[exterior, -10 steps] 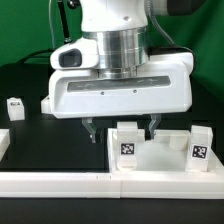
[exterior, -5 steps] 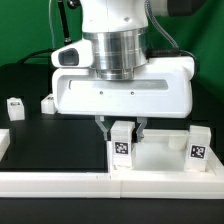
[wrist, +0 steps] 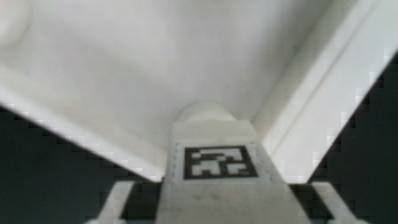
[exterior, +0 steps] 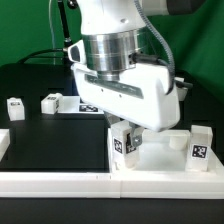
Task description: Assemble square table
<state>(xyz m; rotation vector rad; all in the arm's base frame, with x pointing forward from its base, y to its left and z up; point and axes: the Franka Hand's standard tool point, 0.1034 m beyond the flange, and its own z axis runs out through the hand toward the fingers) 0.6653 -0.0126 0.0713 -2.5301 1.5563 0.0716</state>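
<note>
claw (wrist: 217, 202): closed partway, gripping leg (exterior: 121, 142) by both sides | leg: tilted, at tabletop (exterior: 160, 162) edge

Black table (exterior: 60, 135), matte and dark. A long white border rail (exterior: 60, 182) lies flat along its near edge. Toward the exterior view's left, two short white tagged legs sit on the black surface, apart from each other: one leg (exterior: 14, 107) near the edge, a second leg (exterior: 50, 101) further in. A white piece (exterior: 3, 145) is cut off by that view's left border, so it is unclear what it is. On the exterior view's right, the white square tabletop (exterior: 165, 158) lies on the table just behind the rail. A third leg (exterior: 200, 145) stands upright at its far right, tag facing the camera. It rests on the tabletop.
</note>
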